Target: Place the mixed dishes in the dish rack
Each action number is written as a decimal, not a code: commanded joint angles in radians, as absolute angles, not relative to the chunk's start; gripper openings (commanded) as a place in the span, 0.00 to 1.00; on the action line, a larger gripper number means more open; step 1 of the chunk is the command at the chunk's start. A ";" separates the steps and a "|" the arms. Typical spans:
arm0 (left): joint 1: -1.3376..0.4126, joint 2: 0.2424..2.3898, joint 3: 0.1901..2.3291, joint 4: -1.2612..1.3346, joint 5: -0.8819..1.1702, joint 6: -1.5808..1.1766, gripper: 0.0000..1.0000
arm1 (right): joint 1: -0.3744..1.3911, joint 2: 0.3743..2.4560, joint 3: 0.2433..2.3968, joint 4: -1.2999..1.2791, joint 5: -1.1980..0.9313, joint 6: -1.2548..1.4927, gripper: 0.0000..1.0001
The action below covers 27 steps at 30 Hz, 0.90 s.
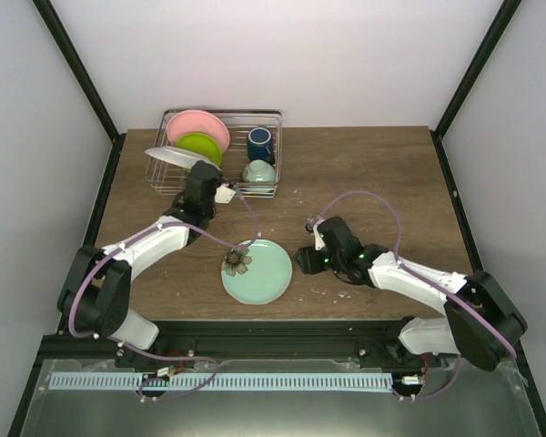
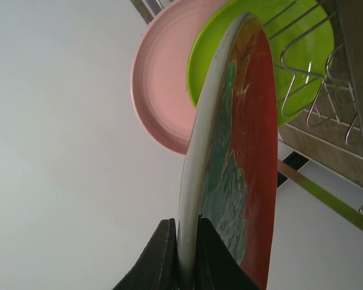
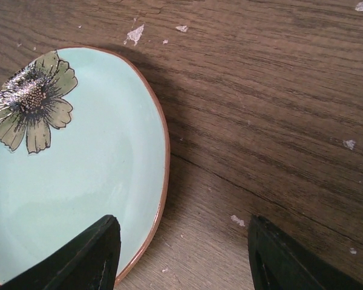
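Observation:
The silver wire dish rack point(image 1: 271, 116) stands at the table's back left. In it stand the pink plate point(image 1: 197, 125) and the lime-green plate point(image 1: 200, 146), with the dark blue cup point(image 1: 260, 143) and the mint-green bowl point(image 1: 259, 171) on its right side. My left gripper point(image 1: 197, 178) is shut on the rim of the red-and-teal floral plate point(image 1: 168, 155), held on edge over the rack's front left. The left wrist view shows my gripper point(image 2: 187, 226), the floral plate point(image 2: 242, 151), the pink plate point(image 2: 160, 90), the lime plate point(image 2: 290, 54) and the rack's tines point(image 2: 317, 106). My right gripper point(image 1: 306, 258) is open.
A pale aqua plate with a brown flower point(image 1: 259, 273) lies flat near the table's front edge. My right gripper point(image 3: 181, 241) is low over the wood, just to the right of this plate point(image 3: 78, 169). Small white crumbs dot the table.

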<state>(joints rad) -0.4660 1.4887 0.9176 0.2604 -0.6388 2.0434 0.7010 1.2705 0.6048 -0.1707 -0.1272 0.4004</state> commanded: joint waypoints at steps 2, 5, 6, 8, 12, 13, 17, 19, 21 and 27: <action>-0.456 1.508 0.964 0.457 -0.643 2.064 0.00 | 0.686 1.292 0.615 -0.151 -0.133 0.378 0.59; -0.453 1.525 0.974 0.453 -0.643 2.050 0.00 | 0.683 1.308 0.620 -0.149 -0.139 0.375 0.59; -0.450 1.528 0.979 0.443 -0.644 2.041 0.00 | 0.683 1.313 0.623 -0.149 -0.139 0.373 0.59; -0.446 1.535 0.979 0.438 -0.649 2.026 0.00 | 0.683 1.320 0.627 -0.147 -0.143 0.371 0.59; -0.442 1.540 0.973 0.414 -0.664 1.996 0.00 | 0.682 1.333 0.633 -0.144 -0.144 0.366 0.59; -0.442 1.540 0.972 0.409 -0.666 1.991 0.00 | 0.682 1.336 0.634 -0.144 -0.146 0.366 0.59; -0.442 1.536 0.971 0.396 -0.684 1.993 0.00 | 0.681 1.345 0.637 -0.139 -0.151 0.366 0.59; -0.442 1.529 0.973 0.400 -0.686 2.007 0.00 | 0.682 1.347 0.635 -0.134 -0.154 0.366 0.59; -0.442 1.522 0.979 0.402 -0.685 2.019 0.00 | 0.681 1.348 0.633 -0.130 -0.158 0.368 0.59; -0.442 1.522 1.034 0.393 -0.707 2.016 0.00 | 0.681 1.346 0.630 -0.132 -0.161 0.367 0.59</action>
